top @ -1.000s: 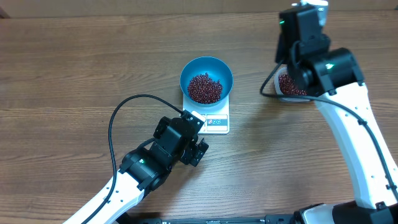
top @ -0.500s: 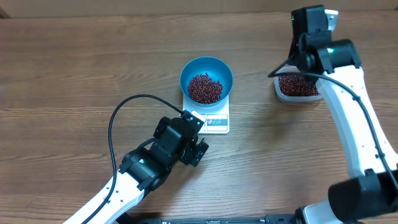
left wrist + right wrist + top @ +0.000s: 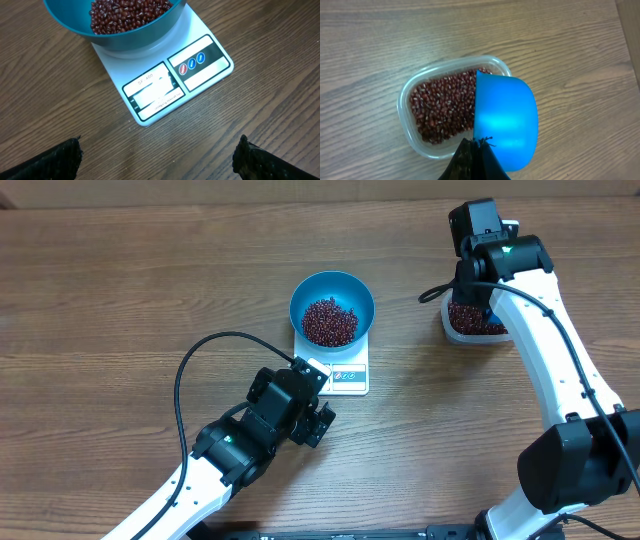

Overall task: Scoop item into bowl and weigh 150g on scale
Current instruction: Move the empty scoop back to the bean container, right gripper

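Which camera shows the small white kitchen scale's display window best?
Left wrist: the flat white rectangular scale is close, display facing the camera, digits washed out. Overhead shows it small, mostly under the round blue bowl. Right wrist misses it.

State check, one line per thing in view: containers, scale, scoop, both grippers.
bowl: upright on the scale, partly filled.
beans: heaped in the bowl; more in the tub.
scale: carrying the bowl; display washed out, unreadable.
tub: no lid on it, partly full of beans.
scoop: held over the tub, contents hidden.
left gripper: open, empty, short of the scale.
right gripper: shut on the scoop.
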You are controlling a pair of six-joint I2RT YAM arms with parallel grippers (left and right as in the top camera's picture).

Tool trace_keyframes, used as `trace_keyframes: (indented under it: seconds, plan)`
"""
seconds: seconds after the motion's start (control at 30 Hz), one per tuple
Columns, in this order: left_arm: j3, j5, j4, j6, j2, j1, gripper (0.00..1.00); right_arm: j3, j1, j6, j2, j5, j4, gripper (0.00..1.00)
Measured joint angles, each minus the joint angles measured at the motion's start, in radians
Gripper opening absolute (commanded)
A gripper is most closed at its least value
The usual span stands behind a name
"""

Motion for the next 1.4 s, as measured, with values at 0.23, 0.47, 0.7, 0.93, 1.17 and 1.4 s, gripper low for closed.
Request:
trace_keyframes:
  seconds: [0.23,0.47,0.7,0.93,1.17,1.4]
  plan:
    - [0.0,0.0,0.0,0.0,0.0,0.0,1.0,0.0,0.0,0.0,0.0,0.0,-0.003,0.04]
    - [0.0,0.0,0.0,0.0,0.0,0.0,1.0,-0.047,0.0,0.0,0.008,0.008,0.035,0.04]
    - [0.0,0.0,0.0,0.0,0.0,0.0,0.99,-0.05,0.0,-0.02,0.04,0.068,0.092,0.04]
    - [0.0,0.0,0.0,0.0,0.0,0.0,1.0,-0.05,0.0,-0.053,0.091,0.093,0.119,0.04]
    - [0.0,0.0,0.0,0.0,0.0,0.0,1.0,-0.05,0.0,-0.057,0.134,0.107,0.094,0.04]
    - [0.0,0.0,0.0,0.0,0.0,0.0,1.0,-0.051,0.0,-0.057,0.14,0.109,0.08,0.04]
